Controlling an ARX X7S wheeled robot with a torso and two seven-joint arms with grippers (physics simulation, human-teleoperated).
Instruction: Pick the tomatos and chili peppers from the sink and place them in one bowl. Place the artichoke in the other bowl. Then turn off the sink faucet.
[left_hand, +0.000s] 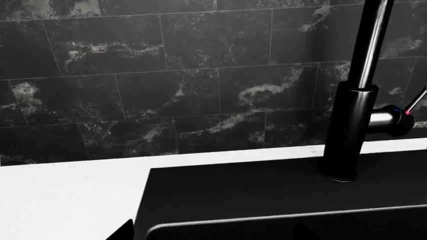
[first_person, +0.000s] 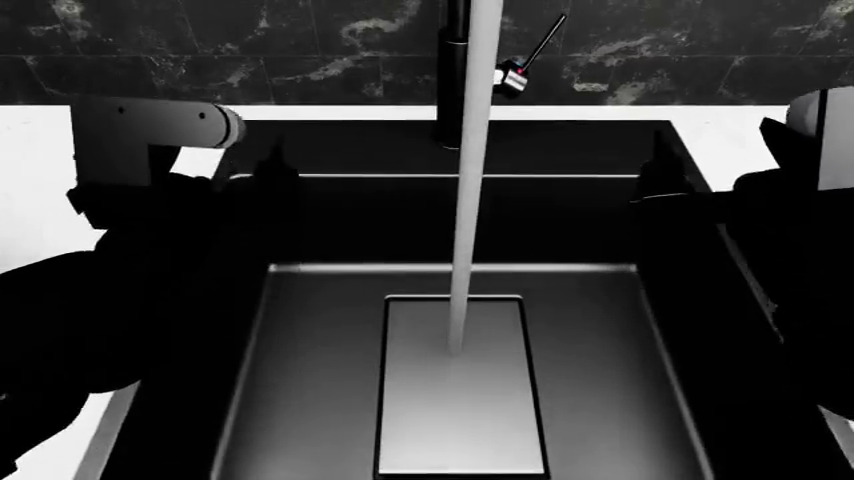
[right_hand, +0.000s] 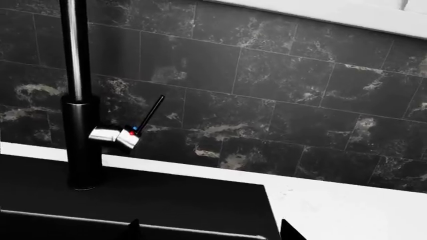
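The sink (first_person: 587, 300) fills most of the head view, a black basin set into the white table (first_person: 27, 130), with a pale rectangular floor panel (first_person: 461, 400) in its middle. No tomatoes, chilies, artichoke or bowls show in any view, and the basin floor that is visible holds only the panel and water.

Behind the sink runs a wall of dark marbled tiles (left_hand: 167, 75). Both arms reach over the sink's side rims as dark shapes: the left arm (first_person: 134, 250) over the left rim, the right arm (first_person: 774, 260) over the right rim.

The faucet (first_person: 454, 90) stands upright on the sink's back ledge, at its middle. A white stream of water (first_person: 467, 220) falls from it to the floor panel, so it is on. Its thin lever (first_person: 545, 40) sticks up, tilted, from the side stub with the red and blue mark (right_hand: 133, 131).

The left gripper (left_hand: 123, 232) shows only as a dark tip at the sink's rim; how far it is open cannot be told. The right gripper (right_hand: 208, 231) shows two fingertips (right_hand: 288, 231) set apart, empty, above the back ledge.
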